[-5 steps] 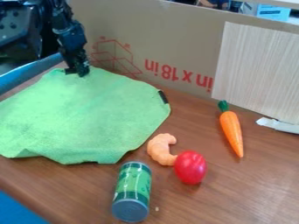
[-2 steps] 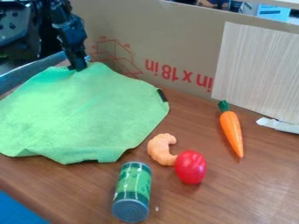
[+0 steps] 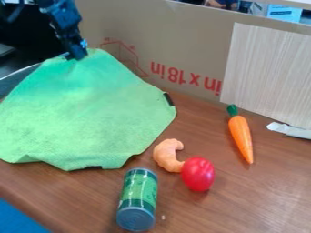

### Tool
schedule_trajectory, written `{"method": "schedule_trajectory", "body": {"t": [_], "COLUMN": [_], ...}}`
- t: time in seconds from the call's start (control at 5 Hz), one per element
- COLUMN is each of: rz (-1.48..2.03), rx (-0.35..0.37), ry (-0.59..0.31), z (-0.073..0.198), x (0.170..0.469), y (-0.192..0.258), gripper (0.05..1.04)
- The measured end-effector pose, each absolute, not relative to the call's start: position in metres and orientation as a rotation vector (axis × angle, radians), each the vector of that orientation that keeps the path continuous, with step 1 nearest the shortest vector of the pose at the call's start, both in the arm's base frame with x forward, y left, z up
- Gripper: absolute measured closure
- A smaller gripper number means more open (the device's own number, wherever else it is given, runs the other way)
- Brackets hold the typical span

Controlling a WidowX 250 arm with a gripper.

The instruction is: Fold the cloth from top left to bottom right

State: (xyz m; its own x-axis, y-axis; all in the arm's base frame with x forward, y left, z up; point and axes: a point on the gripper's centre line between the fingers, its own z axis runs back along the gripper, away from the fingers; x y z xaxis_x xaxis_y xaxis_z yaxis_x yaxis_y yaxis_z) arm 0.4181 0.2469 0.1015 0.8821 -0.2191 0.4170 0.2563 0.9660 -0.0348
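"Where's the green cloth (image 3: pixel 91 109) from the gripper (image 3: pixel 77 55)?"

"Below it in view, spread on the desk (image 3: pixel 206 211), top edge lifted to the jaws."

"And they're closed?"

"Yes, pinching that edge. The fold should carry it down and right, towards the can (image 3: pixel 137 200)."

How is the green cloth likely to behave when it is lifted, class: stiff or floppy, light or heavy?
The green cloth is probably floppy: from the raised corner at the claw it slopes down in a soft sheet, and its near edge ripples on the table. It looks thin, so it is likely light for its size.
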Motion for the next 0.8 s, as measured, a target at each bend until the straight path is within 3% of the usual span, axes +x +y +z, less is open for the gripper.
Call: {"method": "schedule_trajectory", "body": {"t": [0.4,0.8], "rz": [-0.365,-0.493], "rx": [-0.121,-0.115], "ry": [-0.502,-0.497], "z": [0.123,0.109], "x": [0.371,0.324], "y": [0.209,0.181], "gripper": [1.017,1.017]}}
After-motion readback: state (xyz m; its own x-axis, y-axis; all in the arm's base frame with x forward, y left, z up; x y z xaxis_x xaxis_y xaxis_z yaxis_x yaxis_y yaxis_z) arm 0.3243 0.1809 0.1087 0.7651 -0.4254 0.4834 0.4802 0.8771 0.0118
